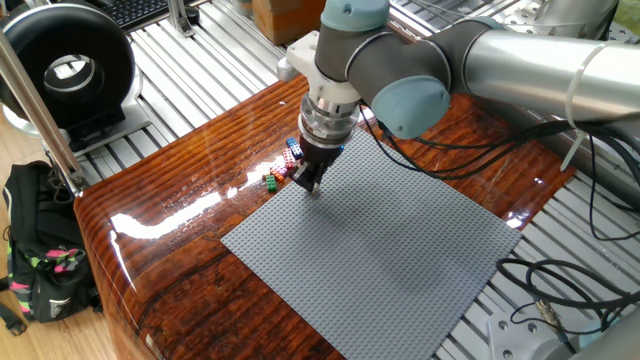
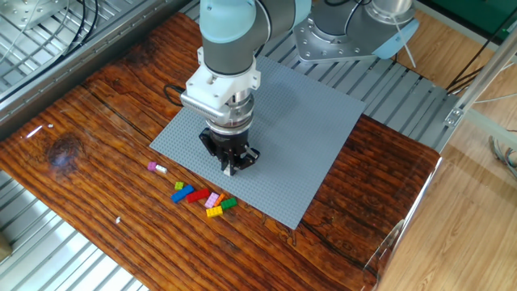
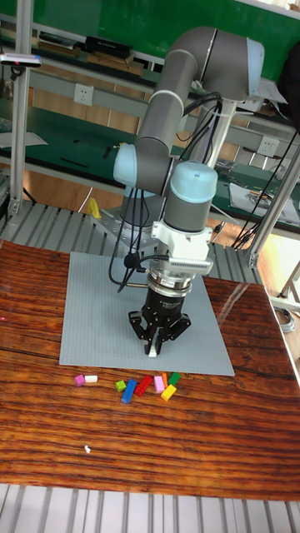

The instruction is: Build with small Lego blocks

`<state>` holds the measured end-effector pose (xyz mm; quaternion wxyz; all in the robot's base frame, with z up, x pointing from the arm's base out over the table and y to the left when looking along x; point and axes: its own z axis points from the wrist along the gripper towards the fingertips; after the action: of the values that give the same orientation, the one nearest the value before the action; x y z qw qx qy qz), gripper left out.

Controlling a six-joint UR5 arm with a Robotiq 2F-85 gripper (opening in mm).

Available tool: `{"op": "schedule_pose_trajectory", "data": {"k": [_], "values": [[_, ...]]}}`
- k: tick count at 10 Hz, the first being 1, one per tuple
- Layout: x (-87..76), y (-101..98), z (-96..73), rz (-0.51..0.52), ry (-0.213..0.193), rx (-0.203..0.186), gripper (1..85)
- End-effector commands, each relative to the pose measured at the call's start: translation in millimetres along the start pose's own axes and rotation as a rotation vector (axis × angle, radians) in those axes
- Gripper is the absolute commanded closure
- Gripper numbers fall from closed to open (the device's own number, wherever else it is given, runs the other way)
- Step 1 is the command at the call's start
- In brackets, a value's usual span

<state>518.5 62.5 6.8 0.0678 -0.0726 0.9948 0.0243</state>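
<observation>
My gripper (image 2: 229,166) points straight down over the near edge of the grey baseplate (image 2: 307,121). Its fingers are shut on a small white Lego block (image 3: 152,352) at their tips, just above the plate. The same gripper (image 1: 306,184) stands near the middle of the plate's upper-left edge in one fixed view. On the wood just in front of it lie several loose small Lego blocks: blue (image 2: 182,194), red (image 2: 199,195), pink (image 2: 212,199), yellow (image 2: 214,212) and green (image 2: 229,204). A pink and white pair (image 2: 156,168) lies apart to the left.
The wooden tabletop (image 2: 97,162) sits in a metal-slatted frame. A black round device (image 1: 70,65) and a black bag (image 1: 40,255) are off the table's left side. Cables (image 1: 560,290) trail at the right.
</observation>
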Motion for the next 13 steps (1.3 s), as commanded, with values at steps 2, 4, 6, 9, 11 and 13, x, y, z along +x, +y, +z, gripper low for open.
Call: {"op": "schedule_pose_trajectory", "data": {"k": [2,4,6,9,11,13], "values": [[3.4,0.2,0.5,0.009,0.006,-0.007,84.0],[2.2,2.3,0.5,0.012,0.002,-0.015,84.0],[-0.3,0.0,-0.6,0.008,0.001,-0.014,84.0],[-0.5,-3.3,-0.9,0.017,0.003,-0.007,84.0],[-3.7,-1.4,-3.8,0.033,-0.014,-0.011,84.0],[-3.9,0.7,-4.7,0.054,-0.021,-0.012,84.0]]}}
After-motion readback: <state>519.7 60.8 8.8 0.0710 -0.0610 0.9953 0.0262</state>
